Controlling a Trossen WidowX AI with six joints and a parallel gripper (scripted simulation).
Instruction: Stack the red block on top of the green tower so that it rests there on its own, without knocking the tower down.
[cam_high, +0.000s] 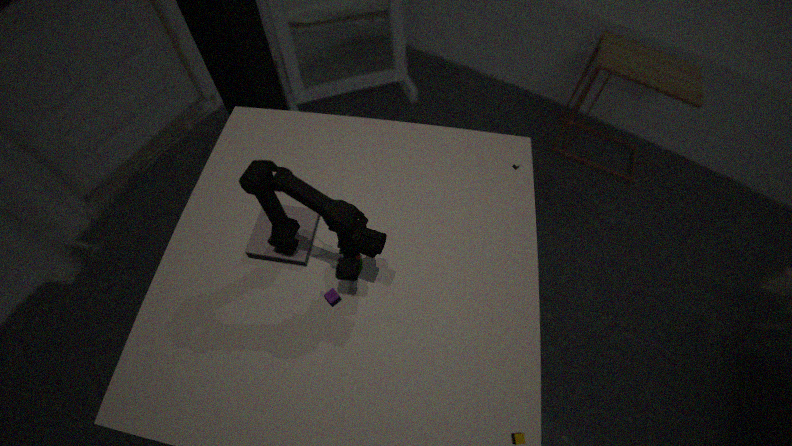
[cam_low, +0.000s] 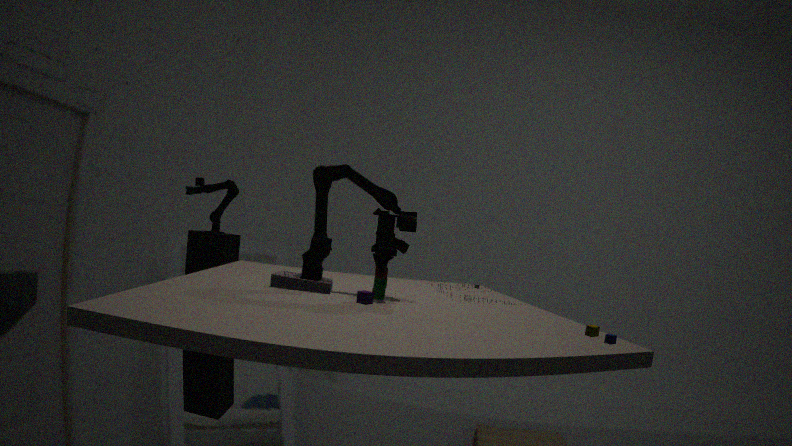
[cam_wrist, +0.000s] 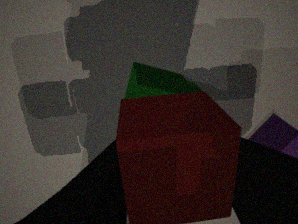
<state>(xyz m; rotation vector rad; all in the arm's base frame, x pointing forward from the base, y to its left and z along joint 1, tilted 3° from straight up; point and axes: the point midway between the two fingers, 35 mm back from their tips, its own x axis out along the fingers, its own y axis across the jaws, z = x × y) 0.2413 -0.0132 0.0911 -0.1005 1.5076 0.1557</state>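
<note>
pretty dim lighting here but you can make it out. the pincer (cam_low: 380, 269) is clamped on the red block (cam_wrist: 178, 159), pointing straight down right over the green tower (cam_low: 379, 289). in the wrist view the red block fills most of the middle, with a wedge of the green tower's top poking out behind its upper edge, so the block sits over the tower but a bit off from dead centre in that view. can't tell if the block's bottom is actually touching the tower or hanging just above it, too dark in the exterior view.

a purple block (cam_high: 332, 296) sits on the tabletop (cam_high: 443, 277) near the tower, apart from it. a yellow block (cam_low: 592, 330) and a blue block (cam_low: 610, 338) sit way off by the tabletop's far corner, just beside each other.
</note>
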